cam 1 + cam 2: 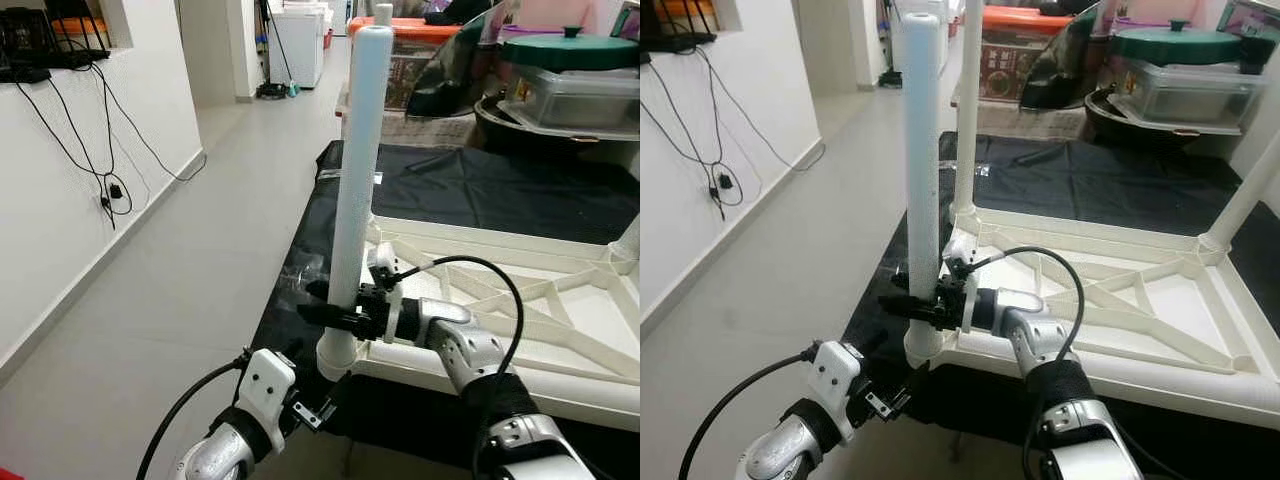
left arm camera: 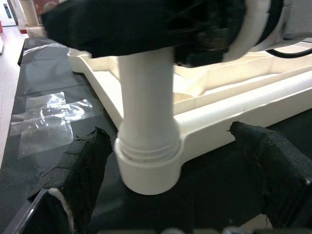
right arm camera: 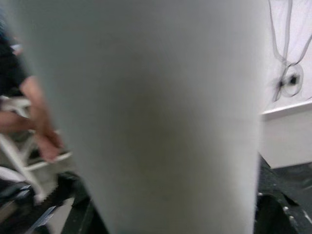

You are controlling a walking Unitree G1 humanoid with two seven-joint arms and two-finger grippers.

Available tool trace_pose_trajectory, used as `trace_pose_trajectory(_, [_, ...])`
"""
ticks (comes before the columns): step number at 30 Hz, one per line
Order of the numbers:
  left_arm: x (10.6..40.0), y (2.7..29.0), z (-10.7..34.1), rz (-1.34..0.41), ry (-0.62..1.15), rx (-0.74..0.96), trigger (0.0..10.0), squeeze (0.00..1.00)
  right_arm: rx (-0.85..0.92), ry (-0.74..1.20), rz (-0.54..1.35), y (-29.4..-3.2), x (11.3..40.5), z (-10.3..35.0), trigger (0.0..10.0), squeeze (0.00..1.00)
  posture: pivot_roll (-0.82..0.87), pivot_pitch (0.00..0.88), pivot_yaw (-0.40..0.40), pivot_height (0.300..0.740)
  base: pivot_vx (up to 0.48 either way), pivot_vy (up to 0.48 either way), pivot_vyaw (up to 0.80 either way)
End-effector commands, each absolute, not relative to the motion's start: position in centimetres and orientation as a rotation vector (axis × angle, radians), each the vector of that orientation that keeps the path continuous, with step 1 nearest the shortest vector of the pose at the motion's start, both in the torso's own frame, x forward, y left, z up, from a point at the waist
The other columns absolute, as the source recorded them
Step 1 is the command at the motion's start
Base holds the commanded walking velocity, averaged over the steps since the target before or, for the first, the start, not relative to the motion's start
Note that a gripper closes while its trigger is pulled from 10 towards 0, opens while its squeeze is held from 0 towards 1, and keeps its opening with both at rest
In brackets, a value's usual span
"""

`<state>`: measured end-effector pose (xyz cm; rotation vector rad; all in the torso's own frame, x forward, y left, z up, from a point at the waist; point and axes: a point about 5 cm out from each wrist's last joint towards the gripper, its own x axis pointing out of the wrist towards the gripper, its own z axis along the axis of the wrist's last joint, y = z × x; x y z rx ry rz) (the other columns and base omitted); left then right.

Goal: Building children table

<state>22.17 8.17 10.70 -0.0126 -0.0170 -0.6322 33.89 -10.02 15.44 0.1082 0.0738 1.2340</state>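
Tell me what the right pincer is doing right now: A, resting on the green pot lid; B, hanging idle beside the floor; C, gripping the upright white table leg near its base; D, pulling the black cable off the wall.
C: the right pincer is closed around the upright white table leg just above the corner socket of the upturned tabletop.

Grey tiled floor (image 1: 200,250), white wall (image 1: 60,180), dangling black cables (image 1: 100,150), lidded container (image 1: 1185,75)
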Motion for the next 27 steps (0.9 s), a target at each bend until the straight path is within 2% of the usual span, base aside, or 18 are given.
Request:
trace_pose_trajectory(1, [22.0, 8.2, 10.5, -0.629, 0.002, -0.024, 10.0, 0.00, 0.153, 0.080, 1.090, -9.5, 34.6, 14.9, 0.0, 0.00, 0.04, 0.000, -0.034, 0.740, 0.000, 0.000, 0.00])
trace_pose_trajectory(3, [22.0, 8.2, 10.5, -0.629, 0.002, -0.025, 10.0, 0.00, 0.155, 0.071, 1.017, -9.6, 35.0, 14.9, 0.0, 0.00, 0.04, 0.000, -0.034, 0.740, 0.000, 0.000, 0.00])
trace_pose_trajectory(6, [22.0, 8.2, 10.4, -0.629, 0.003, -0.025, 10.0, 0.00, 0.148, 0.063, 0.625, -10.9, 36.7, 14.5, 0.0, 0.00, 0.04, 0.000, -0.034, 0.740, 0.000, 0.000, 0.00])
trace_pose_trajectory(7, [22.0, 8.2, 10.4, -0.629, 0.003, -0.025, 10.0, 0.00, 0.148, 0.063, 0.625, -10.9, 36.7, 14.5, 0.0, 0.00, 0.04, 0.000, -0.034, 0.740, 0.000, 0.000, 0.00])
trace_pose_trajectory(9, [22.0, 8.3, 10.5, -0.628, 0.003, -0.025, 10.0, 0.00, 0.132, 0.059, 0.317, -12.6, 37.3, 14.2, 0.0, 0.00, 0.04, 0.000, -0.032, 0.740, 0.000, 0.000, 0.00])
trace_pose_trajectory(10, [22.0, 8.3, 10.5, -0.629, 0.003, -0.026, 10.0, 0.00, 0.132, 0.066, 0.124, -13.8, 37.0, 13.8, 0.0, 0.00, 0.03, 0.000, -0.030, 0.740, 0.000, 0.000, 0.00])
trace_pose_trajectory(11, [22.0, 8.3, 10.5, -0.629, 0.003, -0.026, 10.0, 0.00, 0.132, 0.066, 0.124, -13.8, 37.0, 13.8, 0.0, 0.00, 0.03, 0.000, -0.030, 0.740, 0.000, 0.000, 0.00])
trace_pose_trajectory(14, [22.1, 8.3, 10.4, -0.633, 0.005, -0.025, 10.0, 0.00, 0.138, 0.075, -0.215, -15.3, 35.2, 12.9, 0.0, 0.00, 0.03, 0.000, -0.030, 0.740, 0.000, 0.000, 0.00])
trace_pose_trajectory(16, [22.1, 8.3, 10.4, -0.633, 0.005, -0.025, 10.0, 0.00, 0.138, 0.075, -0.215, -15.3, 35.2, 12.9, 0.0, 0.00, 0.03, 0.000, -0.030, 0.740, 0.000, 0.000, 0.00])
trace_pose_trajectory(18, [22.1, 8.3, 10.4, -0.633, 0.005, -0.025, 10.0, 0.00, 0.169, 0.071, -0.330, -15.0, 34.2, 12.6, 0.0, 0.00, 0.03, 0.000, -0.032, 0.740, 0.000, 0.000, 0.00])
trace_pose_trajectory(21, [22.1, 8.2, 10.4, -0.632, 0.004, -0.024, 10.0, 0.00, 0.203, 0.084, -0.402, -14.1, 33.6, 12.3, 0.0, 0.00, 0.04, 0.000, -0.034, 0.740, 0.000, 0.000, 0.00])
trace_pose_trajectory(27, [22.1, 8.3, 10.4, -0.631, 0.004, -0.025, 10.0, 0.00, 0.231, 0.096, -0.409, -12.7, 33.7, 12.3, 0.0, 0.00, 0.03, 0.000, -0.035, 0.740, 0.000, 0.000, 0.00])
